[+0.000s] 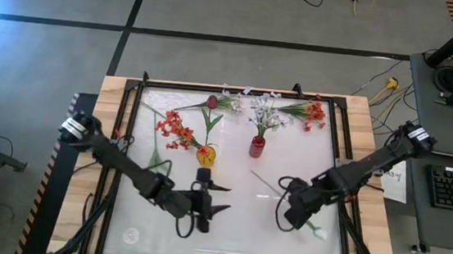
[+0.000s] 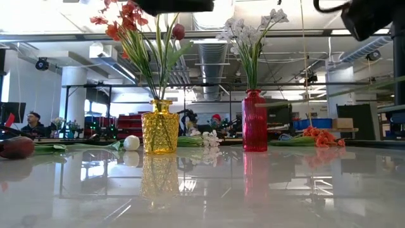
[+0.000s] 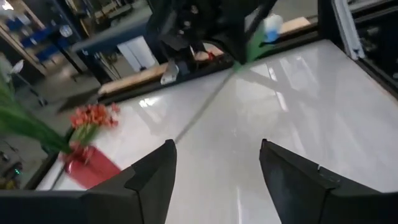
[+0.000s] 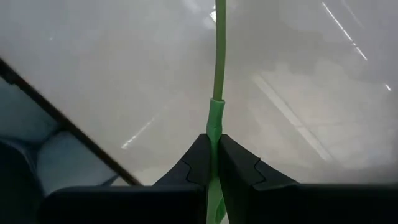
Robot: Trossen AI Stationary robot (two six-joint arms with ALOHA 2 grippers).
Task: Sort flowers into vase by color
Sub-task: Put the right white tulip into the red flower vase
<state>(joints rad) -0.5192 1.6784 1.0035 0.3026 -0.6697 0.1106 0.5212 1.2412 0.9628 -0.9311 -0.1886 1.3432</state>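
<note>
My right gripper is shut on a green-stemmed flower with a white bud over the table's near right part. The flower's bare stem points toward the middle. My left gripper hovers open near the table's middle, just nearer than the yellow vase. That vase holds a red-orange spray and a dark red tulip. The red vase holds white sprays. More flowers lie flat along the far edge: a white spray and a red-orange spray. My right gripper pinches the flower's stem between its two fingers, on a thicker, lighter green section toward the bud end. The thin stem runs on past the fingertips, and the white bud sticks out behind them. The gripper is held above the table.
Black rails frame the glossy white table. In the low view a white bud lies beyond the vases and a dark red tulip lies at the far left. The near half of the table is bare. People sit in the room beyond.
</note>
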